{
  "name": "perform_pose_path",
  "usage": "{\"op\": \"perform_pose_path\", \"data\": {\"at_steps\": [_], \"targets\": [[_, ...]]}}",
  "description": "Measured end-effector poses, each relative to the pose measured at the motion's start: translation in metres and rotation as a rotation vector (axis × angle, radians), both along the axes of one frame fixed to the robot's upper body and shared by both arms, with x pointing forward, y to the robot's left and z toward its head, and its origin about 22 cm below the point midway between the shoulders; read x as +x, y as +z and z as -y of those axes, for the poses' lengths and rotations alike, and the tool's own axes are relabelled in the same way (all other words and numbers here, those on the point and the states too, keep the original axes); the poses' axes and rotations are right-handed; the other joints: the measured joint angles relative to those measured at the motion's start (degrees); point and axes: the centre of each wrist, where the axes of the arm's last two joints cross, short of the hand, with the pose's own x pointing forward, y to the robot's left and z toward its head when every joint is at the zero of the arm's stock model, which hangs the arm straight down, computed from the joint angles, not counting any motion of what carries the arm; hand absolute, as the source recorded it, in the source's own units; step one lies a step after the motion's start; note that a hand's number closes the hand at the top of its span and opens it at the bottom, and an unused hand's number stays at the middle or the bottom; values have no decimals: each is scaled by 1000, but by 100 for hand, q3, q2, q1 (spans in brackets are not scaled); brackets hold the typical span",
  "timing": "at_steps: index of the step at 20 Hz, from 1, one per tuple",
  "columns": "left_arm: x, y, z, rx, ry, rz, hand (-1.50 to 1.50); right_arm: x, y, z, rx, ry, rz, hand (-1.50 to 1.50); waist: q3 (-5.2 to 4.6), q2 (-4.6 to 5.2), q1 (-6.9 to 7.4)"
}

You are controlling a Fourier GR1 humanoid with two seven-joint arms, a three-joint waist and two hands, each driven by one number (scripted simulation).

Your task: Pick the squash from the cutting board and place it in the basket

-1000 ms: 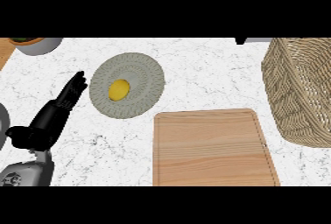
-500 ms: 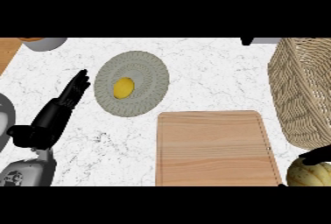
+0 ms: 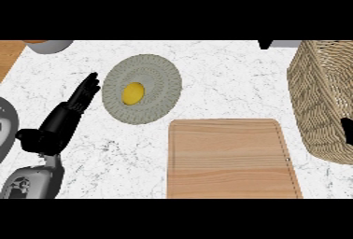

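A white marbled tabletop point(image 3: 228, 70) is filling the head view; a wooden cutting board point(image 3: 231, 161) is lying bare at its lower middle, reaching down to the view's bottom edge; a round grey woven plate point(image 3: 160, 77) is sitting up and to the left of the board, carrying a small yellow item point(image 3: 133, 93) near its centre; the left robot hand point(image 3: 66, 119) is resting at the left with straight fingers pointing up, its fingertips just beside the plate's left rim; a wicker basket point(image 3: 321, 100) is standing at the right edge, just right of the board; a small dark shape point(image 3: 347, 127) is showing against the basket at the frame's right edge, too little of it visible to identify.
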Motion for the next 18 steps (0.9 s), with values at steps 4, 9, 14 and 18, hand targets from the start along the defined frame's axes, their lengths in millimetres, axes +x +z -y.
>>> {"op": "perform_pose_path", "data": {"at_steps": [4,9,14,18], "targets": [[-2,-5,-4,4,7,5,0,29,24,29,31,-50,16,150,6,-1,-12],[-4,-8,1,2,6,7,0,58,24,62,42,-84,-15,150,8,-3,-26],[-3,-5,1,1,2,11,0,81,3,95,30,-81,-57,150,11,-2,-28],[-3,-5,0,1,6,13,0,92,-18,117,25,-90,-38,150,12,-1,-32]]}}
